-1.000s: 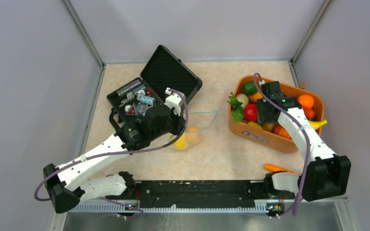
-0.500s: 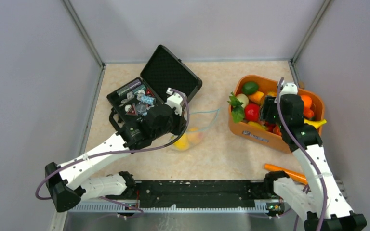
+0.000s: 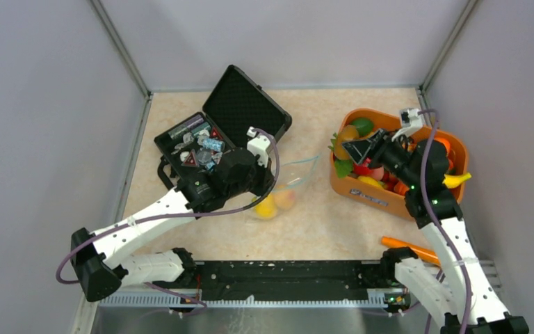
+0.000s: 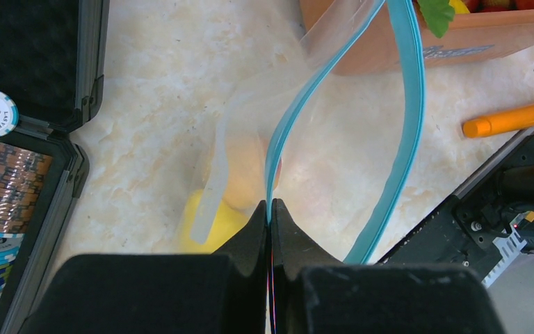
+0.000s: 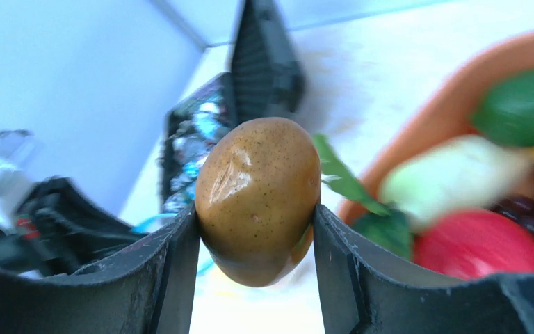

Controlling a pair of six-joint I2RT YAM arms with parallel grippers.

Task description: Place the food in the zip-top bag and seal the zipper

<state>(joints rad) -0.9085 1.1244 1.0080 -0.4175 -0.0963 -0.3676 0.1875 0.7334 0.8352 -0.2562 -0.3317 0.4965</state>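
The clear zip-top bag (image 3: 288, 186) lies mid-table with a yellow fruit (image 3: 264, 207) and a peach-coloured one (image 3: 283, 197) inside. My left gripper (image 4: 270, 209) is shut on the near strip of the teal zipper (image 4: 288, 115), holding that edge up. The far strip (image 4: 410, 90) curves away, so the mouth gapes. My right gripper (image 5: 254, 212) is shut on a brown speckled potato-like toy food (image 5: 259, 198). It hangs over the left rim of the orange basket (image 3: 382, 198), tips (image 3: 353, 145) pointing left toward the bag.
The basket (image 5: 500, 62) holds more food: a red fruit (image 5: 483, 240), a green one (image 5: 521, 104), leafy greens. An open black case (image 3: 222, 125) with chips and wrapped items stands behind the left arm. An orange carrot-like stick (image 3: 403, 245) lies at the front right.
My right gripper has come up out of the basket with the potato and turned left toward the bag. The left gripper has kept its hold and shifted slightly right.
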